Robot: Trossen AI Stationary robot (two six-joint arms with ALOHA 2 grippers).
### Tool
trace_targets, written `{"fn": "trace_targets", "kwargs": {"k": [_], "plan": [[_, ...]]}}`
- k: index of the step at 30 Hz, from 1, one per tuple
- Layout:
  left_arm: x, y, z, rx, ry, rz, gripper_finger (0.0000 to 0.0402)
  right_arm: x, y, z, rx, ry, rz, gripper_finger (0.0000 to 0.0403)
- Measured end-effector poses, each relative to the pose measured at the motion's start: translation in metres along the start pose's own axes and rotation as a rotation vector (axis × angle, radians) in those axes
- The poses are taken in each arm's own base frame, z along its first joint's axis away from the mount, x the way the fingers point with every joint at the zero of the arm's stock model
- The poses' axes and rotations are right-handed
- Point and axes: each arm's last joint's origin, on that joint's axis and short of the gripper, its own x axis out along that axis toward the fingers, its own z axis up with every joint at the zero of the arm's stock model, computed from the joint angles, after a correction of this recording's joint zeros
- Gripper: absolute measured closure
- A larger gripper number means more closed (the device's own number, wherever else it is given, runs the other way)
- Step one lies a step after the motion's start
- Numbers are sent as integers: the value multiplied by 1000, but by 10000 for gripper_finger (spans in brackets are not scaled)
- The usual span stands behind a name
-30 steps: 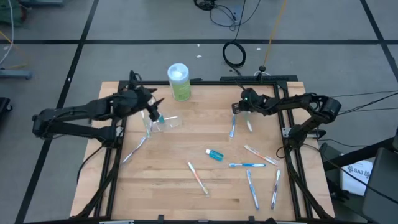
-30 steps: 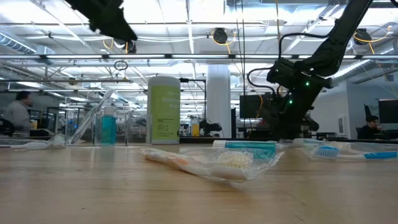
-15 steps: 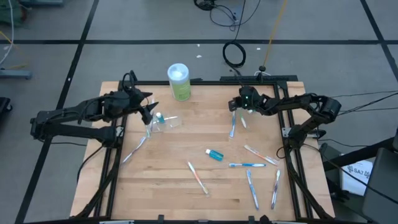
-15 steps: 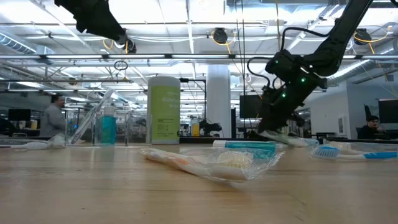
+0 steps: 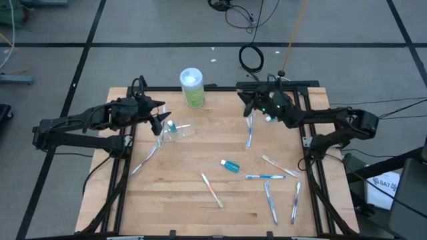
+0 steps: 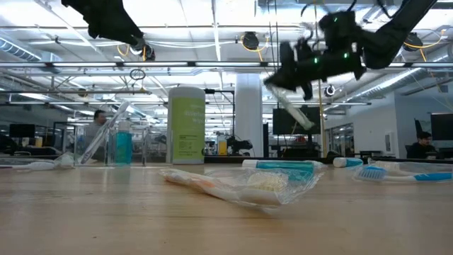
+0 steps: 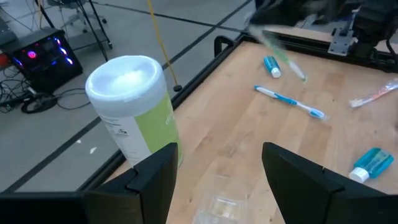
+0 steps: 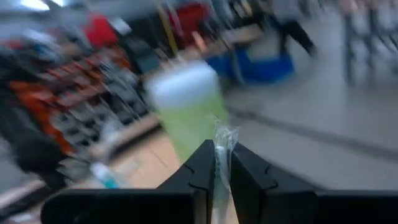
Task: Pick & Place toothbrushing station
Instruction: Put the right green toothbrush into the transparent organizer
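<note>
Your right gripper (image 8: pixel 222 171) pinches a wrapped toothbrush (image 8: pixel 222 146) (raised above the table). Your left gripper (image 7: pixel 217 168) hangs wide near the cup (image 5: pixel 172 131).

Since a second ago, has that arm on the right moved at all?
Yes. The right gripper, pinching a wrapped toothbrush, has lifted off the table and swung toward the green container.

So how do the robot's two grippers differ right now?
The right gripper is shut on a wrapped toothbrush, lifted above the table's far right part; the left gripper is open and holds nothing. The left one hovers over the clear cup, beside the green container. Both are raised off the table.
</note>
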Motion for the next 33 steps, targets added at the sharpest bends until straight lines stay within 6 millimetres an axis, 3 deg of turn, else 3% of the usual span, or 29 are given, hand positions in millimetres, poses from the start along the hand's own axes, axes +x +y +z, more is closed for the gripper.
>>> {"fn": "trace_targets", "kwargs": {"k": [8,15,19,28,33], "plan": [[0,0,0,-14,0,0,160,-12,51,19,-147,-295,229,376],[2,-2,0,-124,12,-56,160,-19,77,9,-225,-271,317,376],[12,-9,-2,-101,66,-148,160,-22,88,2,-268,-235,353,374],[65,-37,5,-31,62,-353,160,-24,95,-3,-265,-208,383,373],[97,-51,16,6,-88,-418,160,-24,95,-3,-261,-207,383,375]]}}
